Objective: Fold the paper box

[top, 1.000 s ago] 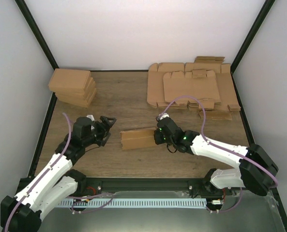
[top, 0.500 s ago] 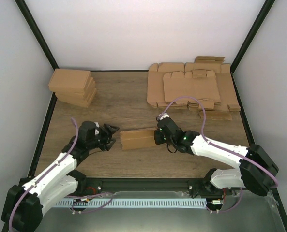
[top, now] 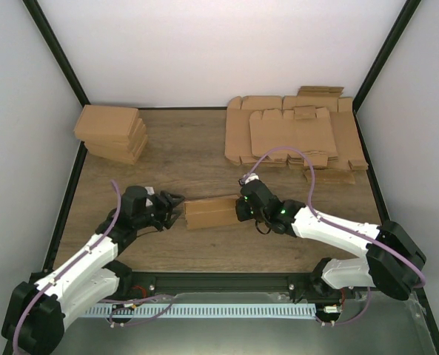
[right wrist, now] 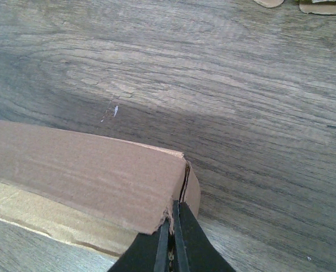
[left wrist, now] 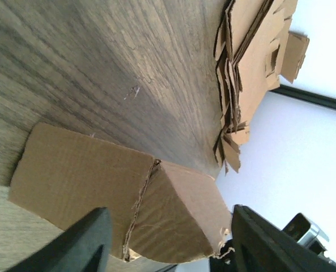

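Right hand (right wrist: 170,229) clamps one end of the box (top: 210,212), central on the table (top: 182,151); left hand (top: 174,209) stands wide at the other end. Fold that flap (left wrist: 182,209) squarely on its crease.

Paper box (top: 210,212): matt brown cardboard, faintly ribbed, fibres ragged along the torn crease. Counter (right wrist: 241,73): grey-brown wood grain, dull sheen, one small pale scuff. My left gripper (left wrist: 169,241): fingers (left wrist: 85,243) smooth matt black, plastic by look. Stacked sheets (top: 293,133): same matt cardboard, rough-edged.
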You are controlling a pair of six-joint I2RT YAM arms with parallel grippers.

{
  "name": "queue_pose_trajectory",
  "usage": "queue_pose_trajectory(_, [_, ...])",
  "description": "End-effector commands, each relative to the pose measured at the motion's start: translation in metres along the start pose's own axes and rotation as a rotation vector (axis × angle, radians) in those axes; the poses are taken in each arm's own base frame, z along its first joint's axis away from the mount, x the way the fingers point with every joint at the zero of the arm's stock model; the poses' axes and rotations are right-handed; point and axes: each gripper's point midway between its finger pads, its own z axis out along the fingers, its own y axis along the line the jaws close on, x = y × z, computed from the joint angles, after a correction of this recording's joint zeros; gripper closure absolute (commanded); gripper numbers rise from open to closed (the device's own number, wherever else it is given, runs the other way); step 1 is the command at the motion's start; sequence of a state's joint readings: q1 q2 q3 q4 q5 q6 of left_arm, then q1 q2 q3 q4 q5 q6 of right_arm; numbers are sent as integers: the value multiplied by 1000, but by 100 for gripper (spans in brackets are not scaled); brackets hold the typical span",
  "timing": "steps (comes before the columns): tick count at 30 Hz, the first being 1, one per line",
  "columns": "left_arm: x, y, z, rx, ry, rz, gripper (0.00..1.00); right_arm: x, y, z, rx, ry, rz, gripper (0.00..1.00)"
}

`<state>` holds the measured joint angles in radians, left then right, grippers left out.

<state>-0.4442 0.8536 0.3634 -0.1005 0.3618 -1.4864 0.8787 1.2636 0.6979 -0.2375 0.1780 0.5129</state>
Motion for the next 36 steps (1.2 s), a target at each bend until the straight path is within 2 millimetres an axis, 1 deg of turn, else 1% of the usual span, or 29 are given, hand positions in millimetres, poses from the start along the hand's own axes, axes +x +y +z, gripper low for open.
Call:
queue_pose_trajectory(1, [8, -3, 3, 14, 43, 29, 44, 36, -10, 5, 29, 117, -29, 99])
queue_pose_trajectory(5, [12, 6, 8, -26, 63, 34, 52, 37, -10, 5, 27, 118, -27, 99])
queue_pose_trajectory(8, [18, 14, 13, -59, 86, 47, 61, 38, -11, 6, 31, 124, -27, 99])
queue_pose_trajectory(10, [18, 19, 15, -81, 85, 47, 68, 39, -11, 6, 31, 124, -26, 99])
queue_pose_trajectory(12, [17, 23, 15, -97, 75, 50, 72, 39, -11, 5, 28, 126, -25, 99])
queue_pose_trajectory(13, [16, 24, 15, -103, 70, 52, 73, 41, -11, 5, 27, 130, -25, 98])
queue_pose_trajectory(15, [16, 24, 14, -106, 66, 58, 74, 42, -11, 4, 21, 136, -27, 92])
queue_pose_trajectory(19, [15, 24, 14, -108, 62, 62, 74, 40, -10, -2, 9, 128, -25, 89])
queue_pose_trajectory(21, [15, 22, 14, -107, 62, 67, 74, 38, -8, -7, -3, 121, -27, 85])
queue_pose_trajectory(23, [15, 22, 15, -111, 61, 69, 74, 35, -5, -12, -21, 115, -29, 77])
queue_pose_trajectory(25, [15, 20, 15, -112, 60, 76, 74, 32, -3, -17, -31, 112, -32, 73])
queue_pose_trajectory(28, [13, 18, 15, -118, 50, 86, 74, 28, -1, -24, -41, 107, -34, 62])
queue_pose_trajectory(32, [12, 18, 14, -123, 44, 90, 74, 24, 3, -32, -66, 105, -27, 57])
queue_pose_trajectory(35, [12, 18, 14, -123, 45, 93, 74, 23, 7, -35, -82, 110, -17, 45])
queue_pose_trajectory(36, [12, 18, 14, -122, 44, 95, 74, 22, 7, -37, -84, 109, -10, 42])
